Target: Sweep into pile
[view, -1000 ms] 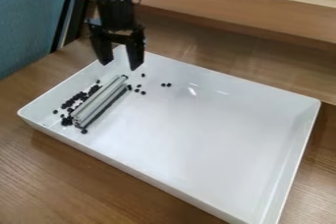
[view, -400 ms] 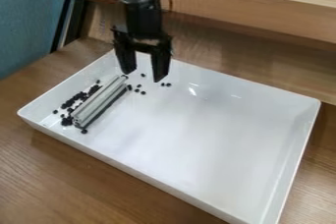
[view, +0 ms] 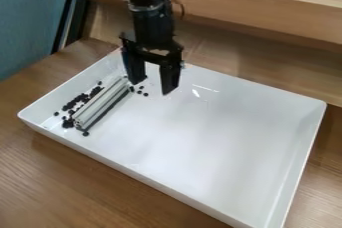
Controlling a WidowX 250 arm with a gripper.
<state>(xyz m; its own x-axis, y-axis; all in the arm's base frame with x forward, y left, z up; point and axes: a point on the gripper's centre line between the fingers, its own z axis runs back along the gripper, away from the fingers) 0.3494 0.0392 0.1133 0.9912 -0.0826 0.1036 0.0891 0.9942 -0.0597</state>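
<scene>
Camera view: black gripper hanging down from the top edge, over the far left part of a white tray. Fingers spread wide apart, with nothing visible between them except the white of the tray behind. Contact between fingertips and tray floor impossible to tell.

Most of the small black pieces at the tray's left side, down and to the left of the gripper in the view, well apart from it. Packed loosely in an uneven band along the left side of a grey grooved bar, with one piece by its near end. On the bar's other side, near its far end, a few loose pieces, just below the left-hand finger in the view and much nearer to the gripper than the main band.

Bar lying aslant on the tray floor, far end close to that same finger in the view. Under the tray, a brown wooden table; behind, a raised wooden ledge.
</scene>
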